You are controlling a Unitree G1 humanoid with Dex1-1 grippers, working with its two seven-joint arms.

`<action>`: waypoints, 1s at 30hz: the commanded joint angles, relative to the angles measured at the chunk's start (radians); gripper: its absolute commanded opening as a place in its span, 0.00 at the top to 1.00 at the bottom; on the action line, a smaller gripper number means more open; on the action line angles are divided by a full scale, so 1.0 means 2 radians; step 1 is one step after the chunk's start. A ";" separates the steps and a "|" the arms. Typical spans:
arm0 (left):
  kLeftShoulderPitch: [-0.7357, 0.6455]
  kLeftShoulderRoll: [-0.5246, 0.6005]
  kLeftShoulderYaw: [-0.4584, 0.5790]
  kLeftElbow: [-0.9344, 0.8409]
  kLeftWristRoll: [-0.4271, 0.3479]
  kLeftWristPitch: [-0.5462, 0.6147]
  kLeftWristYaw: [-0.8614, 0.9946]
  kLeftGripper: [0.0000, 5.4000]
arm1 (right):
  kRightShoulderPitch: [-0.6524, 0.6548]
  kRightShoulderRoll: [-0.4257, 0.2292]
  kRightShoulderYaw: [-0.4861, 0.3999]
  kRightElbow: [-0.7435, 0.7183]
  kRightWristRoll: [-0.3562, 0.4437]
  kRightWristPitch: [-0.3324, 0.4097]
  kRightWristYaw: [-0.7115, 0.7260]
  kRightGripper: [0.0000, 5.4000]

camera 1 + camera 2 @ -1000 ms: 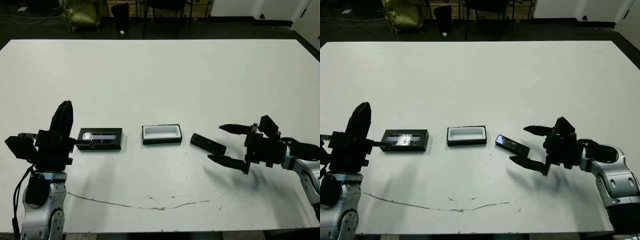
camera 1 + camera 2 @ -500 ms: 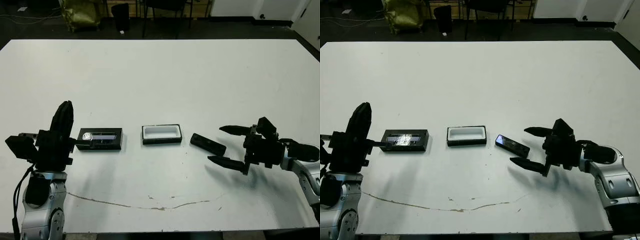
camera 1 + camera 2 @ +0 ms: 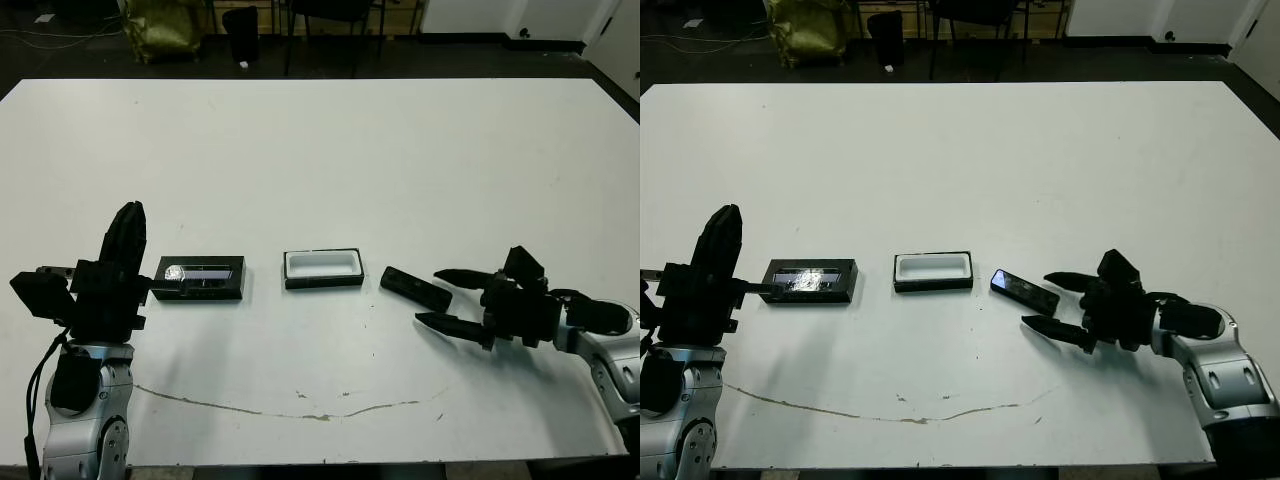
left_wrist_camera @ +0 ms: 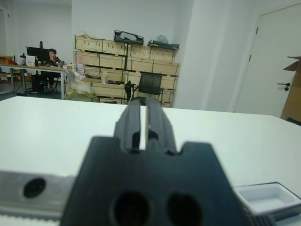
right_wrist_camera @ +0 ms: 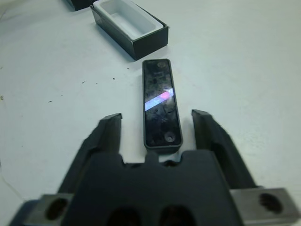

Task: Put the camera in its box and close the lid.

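Two spread fingers of the right gripper (image 5: 157,123) flank the camera (image 5: 161,103) — box (image 5: 129,27) beyond.

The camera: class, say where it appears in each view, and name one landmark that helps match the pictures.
Left eye view: the camera lies right of centre, just ahead of the right pincer.
Right eye view: same spot, beside the box.
Left wrist view: not in it.
Right wrist view: centre, lying between the pincer's open fingers.
Shared landmark: the white-lined box.
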 commanded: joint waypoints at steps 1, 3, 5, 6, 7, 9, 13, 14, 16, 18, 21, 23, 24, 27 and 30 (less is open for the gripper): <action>0.007 0.004 0.000 0.003 0.005 0.006 0.003 1.00 | 0.012 -0.006 0.008 -0.007 -0.011 0.006 -0.002 0.54; 0.008 0.004 0.000 0.002 0.008 0.005 0.004 1.00 | 0.013 -0.005 0.010 -0.005 -0.014 0.002 -0.004 0.63; 0.009 0.003 0.000 -0.003 0.005 0.012 0.007 1.00 | 0.015 -0.004 0.013 0.001 -0.022 -0.012 -0.004 0.71; 0.010 0.003 -0.001 -0.005 0.005 0.015 0.008 1.00 | 0.015 -0.003 0.014 0.005 -0.025 -0.019 -0.004 0.76; 0.010 0.004 0.000 -0.004 0.005 0.014 0.007 1.00 | 0.014 -0.003 0.015 0.008 -0.026 -0.022 -0.002 0.80; 0.009 0.004 0.000 0.000 0.010 0.006 0.006 1.00 | 0.013 -0.002 0.017 0.013 -0.023 -0.022 0.003 0.87; 0.008 0.004 0.000 0.001 0.011 0.006 0.006 1.00 | 0.008 -0.001 0.021 0.030 -0.027 -0.029 0.005 0.92; 0.008 0.004 0.001 0.001 0.009 0.006 0.005 1.00 | 0.007 -0.001 0.022 0.032 -0.030 -0.033 0.004 0.92; 0.007 0.004 0.001 0.001 0.009 0.007 0.005 1.00 | 0.005 -0.001 0.024 0.039 -0.034 -0.043 0.005 0.92; 0.008 0.004 0.001 -0.001 0.013 0.010 0.010 1.00 | 0.003 -0.001 0.026 0.040 -0.035 -0.039 0.001 0.92; 0.009 0.004 0.000 -0.003 0.017 0.009 0.012 1.00 | 0.003 -0.003 0.024 0.027 -0.037 -0.026 -0.014 0.92; 0.010 0.004 0.000 -0.002 0.017 0.008 0.011 1.00 | 0.002 0.001 0.017 0.023 -0.028 -0.014 -0.022 0.92; 0.010 0.004 0.001 0.000 0.018 0.005 0.010 1.00 | 0.002 0.002 0.012 0.021 -0.026 -0.010 -0.029 0.92; 0.010 0.004 0.002 0.002 0.015 0.004 0.008 1.00 | -0.021 -0.001 -0.003 0.039 -0.014 -0.009 -0.023 0.92; 0.011 0.005 0.003 0.003 0.012 0.004 0.006 1.00 | -0.061 -0.012 -0.016 0.056 0.000 0.004 -0.004 0.92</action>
